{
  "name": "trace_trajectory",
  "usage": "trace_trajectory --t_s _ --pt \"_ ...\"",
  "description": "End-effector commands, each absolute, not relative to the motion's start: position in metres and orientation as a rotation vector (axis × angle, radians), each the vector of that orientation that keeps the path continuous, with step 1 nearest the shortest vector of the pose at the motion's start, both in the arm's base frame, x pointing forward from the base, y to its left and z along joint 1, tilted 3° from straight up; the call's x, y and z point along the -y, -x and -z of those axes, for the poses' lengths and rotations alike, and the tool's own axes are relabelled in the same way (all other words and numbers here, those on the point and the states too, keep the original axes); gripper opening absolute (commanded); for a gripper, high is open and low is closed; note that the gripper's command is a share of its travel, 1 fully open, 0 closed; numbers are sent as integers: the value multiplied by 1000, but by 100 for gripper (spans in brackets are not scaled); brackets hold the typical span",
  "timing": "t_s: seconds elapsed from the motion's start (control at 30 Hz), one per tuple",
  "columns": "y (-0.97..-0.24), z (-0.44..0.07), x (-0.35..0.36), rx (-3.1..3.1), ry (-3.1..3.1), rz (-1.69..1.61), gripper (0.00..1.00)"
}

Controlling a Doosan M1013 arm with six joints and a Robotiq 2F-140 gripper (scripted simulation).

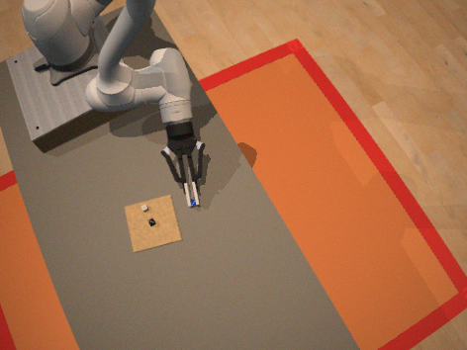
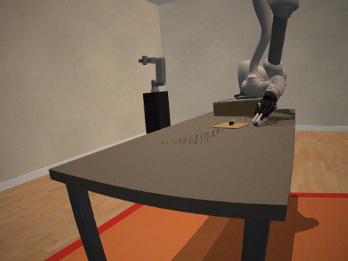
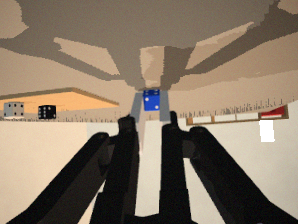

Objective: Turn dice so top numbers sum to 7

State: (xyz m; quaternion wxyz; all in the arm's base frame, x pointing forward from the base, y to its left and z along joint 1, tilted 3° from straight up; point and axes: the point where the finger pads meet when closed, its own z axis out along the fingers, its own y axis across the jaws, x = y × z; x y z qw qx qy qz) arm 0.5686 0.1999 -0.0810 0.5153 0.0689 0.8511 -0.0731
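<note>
The blue die (image 1: 193, 203) (image 2: 256, 124) (image 3: 151, 102) is between the fingertips of my gripper (image 1: 192, 200) (image 2: 256, 122) (image 3: 152, 104), which is shut on it and tilted, low over the table beside the mat. Two pips show on the die's face toward the wrist camera. Whether it touches the table is unclear. The tan mat (image 1: 163, 236) (image 2: 220, 126) (image 3: 75, 99) lies flat. On it are the white die (image 1: 144, 208) (image 3: 14, 109) and the black die (image 1: 151, 222) (image 2: 231, 123) (image 3: 47, 112), apart. Their top numbers are too small to read.
The grey-brown table (image 1: 208, 287) (image 2: 177, 162) carries the arm's raised base block (image 1: 59, 104) (image 2: 236, 108) behind the mat. The table's long edge runs beyond the gripper. A second small arm (image 2: 160, 70) stands on a black pedestal (image 2: 157, 110) away from the table.
</note>
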Motion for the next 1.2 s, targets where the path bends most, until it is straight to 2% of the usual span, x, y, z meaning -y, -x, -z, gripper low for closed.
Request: trace_trajectory --t_s 0.0,0.67,1.17 --pt "-569 81 -200 -2045 -165 176 7" --pt "-569 81 -200 -2045 -165 176 7" --pt "-569 81 -200 -2045 -165 176 19"
